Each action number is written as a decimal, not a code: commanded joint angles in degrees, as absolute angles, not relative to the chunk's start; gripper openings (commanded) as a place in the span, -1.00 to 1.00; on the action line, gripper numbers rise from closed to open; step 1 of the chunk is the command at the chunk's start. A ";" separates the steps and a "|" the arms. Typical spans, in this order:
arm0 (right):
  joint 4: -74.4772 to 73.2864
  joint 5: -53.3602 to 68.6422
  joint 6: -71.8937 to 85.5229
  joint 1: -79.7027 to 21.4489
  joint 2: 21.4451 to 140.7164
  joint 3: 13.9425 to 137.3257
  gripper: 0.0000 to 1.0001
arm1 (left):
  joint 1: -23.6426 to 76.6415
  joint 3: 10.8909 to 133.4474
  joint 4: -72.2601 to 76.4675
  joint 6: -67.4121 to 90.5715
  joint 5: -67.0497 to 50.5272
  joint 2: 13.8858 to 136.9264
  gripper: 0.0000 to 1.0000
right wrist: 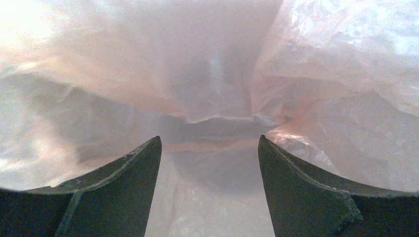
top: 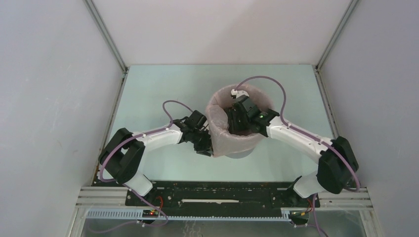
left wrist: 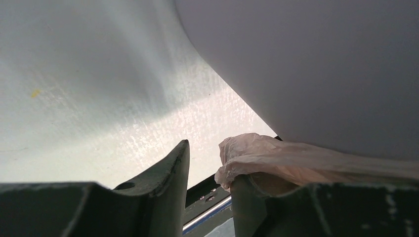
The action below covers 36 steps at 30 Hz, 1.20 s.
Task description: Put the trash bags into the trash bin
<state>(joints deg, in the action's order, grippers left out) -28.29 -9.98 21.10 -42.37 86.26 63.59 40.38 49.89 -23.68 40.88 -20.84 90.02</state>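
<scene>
From above, mid-lining: pale-pink bag (top: 220,133) draped over the rim of the grey bin (top: 240,154) in the middle of the counter (top: 163,84), left end effector (top: 203,143) at the hem on the bin's outer left wall, right end effector (top: 237,116) down inside the mouth. At the left wrist, left end effector (left wrist: 210,168) partly open and gripping nothing, a fold of bag (left wrist: 296,160) merely lying across one finger (left wrist: 257,202) beside the bin (left wrist: 321,64). At the right wrist, right end effector (right wrist: 209,143) spread wide and empty inside the bag (right wrist: 197,74); next, probably, pressing it deeper and smoothing the hem down, gently, to avoid tearing.
</scene>
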 commanded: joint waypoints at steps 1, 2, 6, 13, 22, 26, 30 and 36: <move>-31.32 -10.16 19.48 -44.19 83.46 63.58 0.61 | 40.64 51.73 -23.31 38.42 -19.91 89.40 -0.21; -30.85 -10.48 19.58 -44.70 83.79 62.58 0.60 | 40.65 51.93 -23.49 38.15 -19.87 89.72 -0.20; -28.45 -9.59 22.43 -44.83 87.26 60.75 0.61 | 40.64 53.33 -24.30 37.71 -20.90 90.80 -0.18; -22.80 -6.43 23.78 -43.92 99.45 62.29 0.60 | 40.71 54.75 -26.16 36.32 -20.60 90.60 -0.13; -27.75 -4.41 23.79 -43.26 97.16 64.90 0.61 | 40.65 56.92 -31.35 32.52 -16.26 87.53 0.05; -37.49 -6.49 22.46 -43.70 91.51 71.96 0.62 | 40.12 57.11 -32.72 31.67 -14.52 86.19 0.12; -41.05 -7.96 20.92 -43.91 85.67 75.67 0.63 | 38.91 55.41 -32.53 31.08 -13.60 83.96 0.34; -44.16 -10.82 20.01 -43.99 83.61 79.03 0.63 | 38.04 52.67 -32.31 30.43 -12.79 79.35 0.78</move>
<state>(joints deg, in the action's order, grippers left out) -41.74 -7.75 22.00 -43.64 87.05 75.64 38.48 53.43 -33.67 32.42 -14.11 84.14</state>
